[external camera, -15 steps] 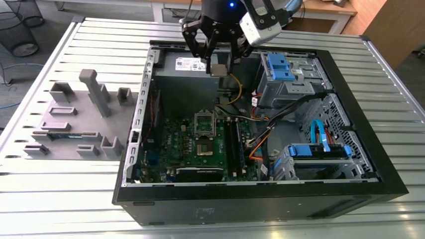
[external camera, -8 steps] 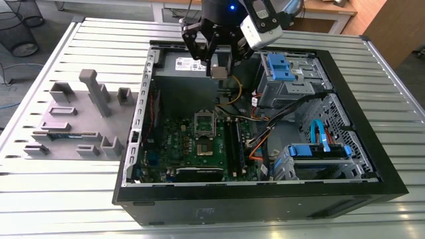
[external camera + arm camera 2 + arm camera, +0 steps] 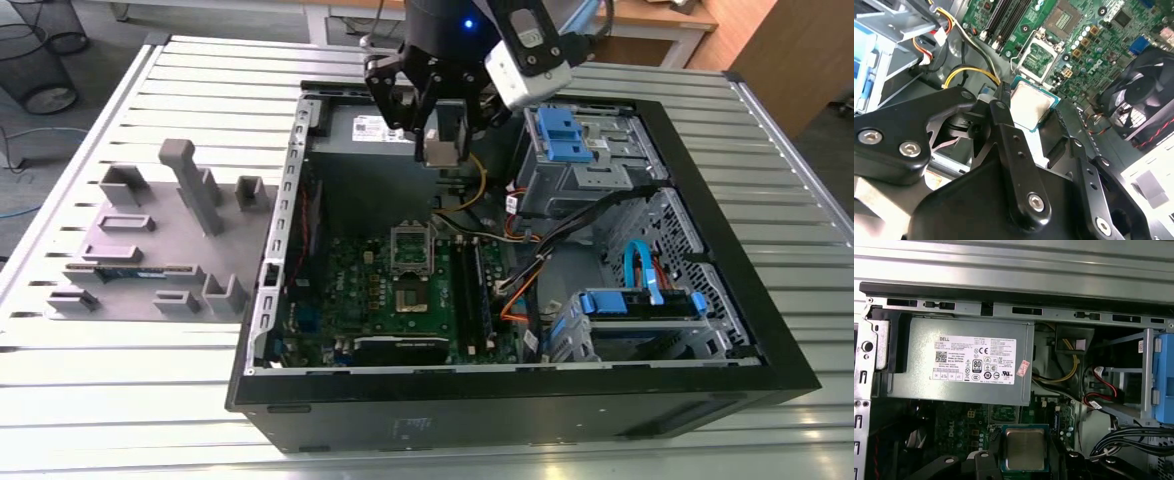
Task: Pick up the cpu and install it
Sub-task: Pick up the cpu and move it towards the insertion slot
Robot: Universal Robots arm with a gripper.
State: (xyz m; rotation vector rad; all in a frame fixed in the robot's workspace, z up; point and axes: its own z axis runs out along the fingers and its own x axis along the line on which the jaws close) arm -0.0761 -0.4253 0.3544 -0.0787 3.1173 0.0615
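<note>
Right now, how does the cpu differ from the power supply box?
The cpu is small and flat; the power supply box is a larger block. The end effector grips the cpu; the power supply box sits in the case. The cpu's top is bare; the box bears a white label. Both are metallic.

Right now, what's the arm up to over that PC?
The arm's tool is shut on the cpu and holds it in the air over the open computer case, near the grey power supply. The motherboard lies below, and the cpu is not yet seated on it. The pick is done; the install is not.
</note>
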